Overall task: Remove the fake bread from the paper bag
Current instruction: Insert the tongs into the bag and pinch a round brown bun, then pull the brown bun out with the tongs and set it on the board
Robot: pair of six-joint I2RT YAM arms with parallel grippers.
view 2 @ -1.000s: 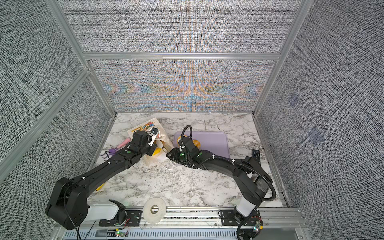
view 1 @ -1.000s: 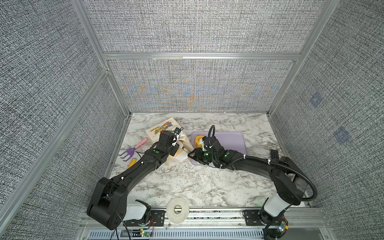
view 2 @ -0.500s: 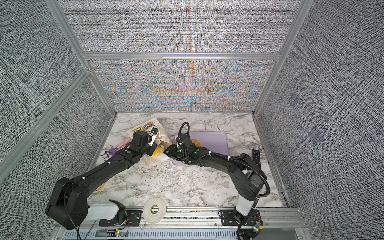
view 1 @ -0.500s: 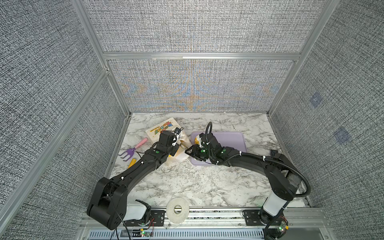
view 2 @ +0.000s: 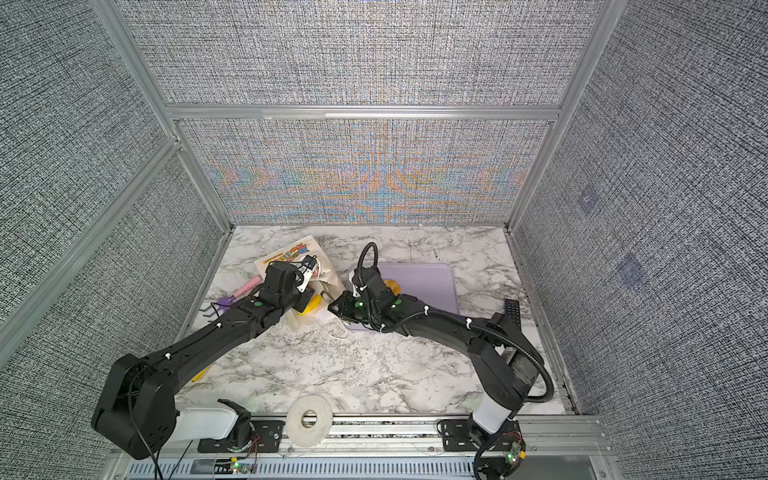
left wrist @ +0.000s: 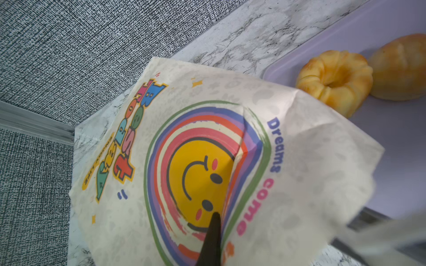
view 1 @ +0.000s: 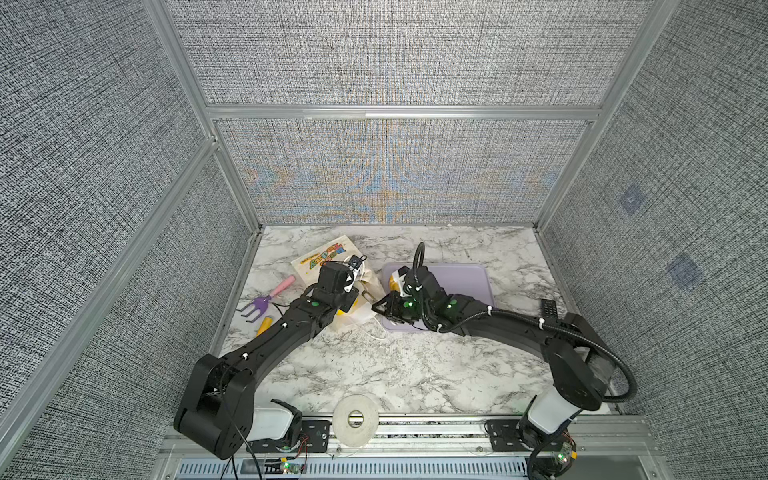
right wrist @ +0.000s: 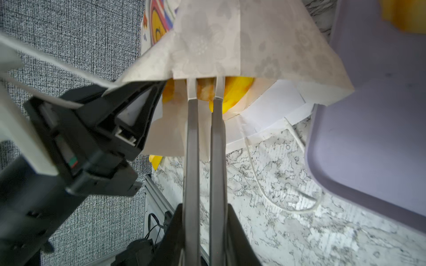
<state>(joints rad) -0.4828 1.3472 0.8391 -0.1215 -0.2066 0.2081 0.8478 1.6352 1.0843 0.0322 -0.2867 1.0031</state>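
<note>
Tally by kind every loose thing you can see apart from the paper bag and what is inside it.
Fake breads on the tray, ring bun and roll: 2
Toy garden tools, fork and shovel: 2
Tray: 1
Remote control: 1
Tape roll: 1
Total: 7

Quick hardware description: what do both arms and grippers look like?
Left arm and right arm: matte black jointed links, white bases, green lights, white zip ties. Right arm carries a ribbed black hose. Right gripper: long slim grey fingers. Left gripper: black triangular finger.
</note>
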